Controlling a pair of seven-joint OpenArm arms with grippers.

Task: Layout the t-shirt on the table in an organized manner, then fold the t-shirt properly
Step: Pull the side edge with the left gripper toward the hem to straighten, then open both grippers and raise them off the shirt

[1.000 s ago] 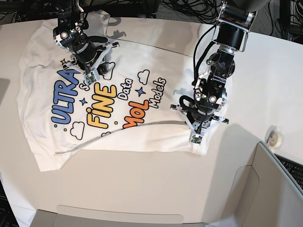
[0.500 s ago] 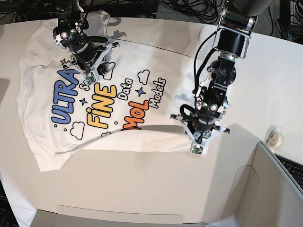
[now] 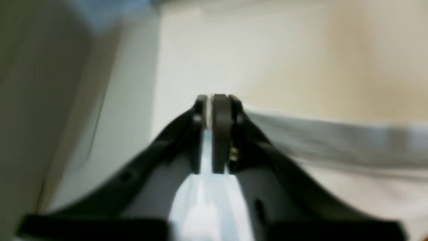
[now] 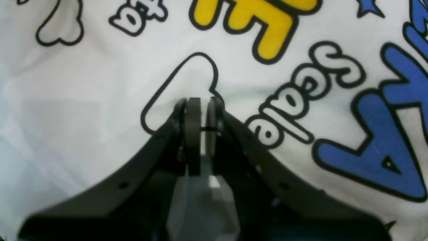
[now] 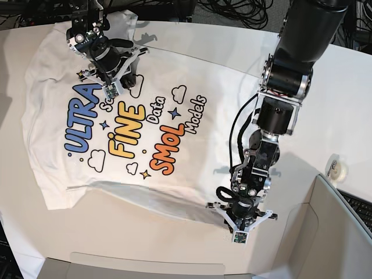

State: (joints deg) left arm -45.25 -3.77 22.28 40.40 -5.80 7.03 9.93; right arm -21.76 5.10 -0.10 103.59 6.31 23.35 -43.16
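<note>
The shirt lies print-up on the table, filling the base view from about 9 o'clock to the centre. It is mostly flat, with a crease along its lower edge.

At about 11 o'clock of the shirt, the right gripper bears on the print beside the blue lettering. In its wrist view the right gripper has its pads drawn to a sliver with white cloth between them, so it appears clenched on a pinch of the shirt as an anchor.

At 5 o'clock, the left gripper sits at the shirt's hem corner. Its wrist view is blurred: the left gripper shows a thin pale gap, and I cannot tell whether it grips the cloth or has let go.

This looks like the laying-out step, with the hem stretched toward 5 o'clock. Next, the crease at 7 o'clock likely needs smoothing before any fold.
</note>
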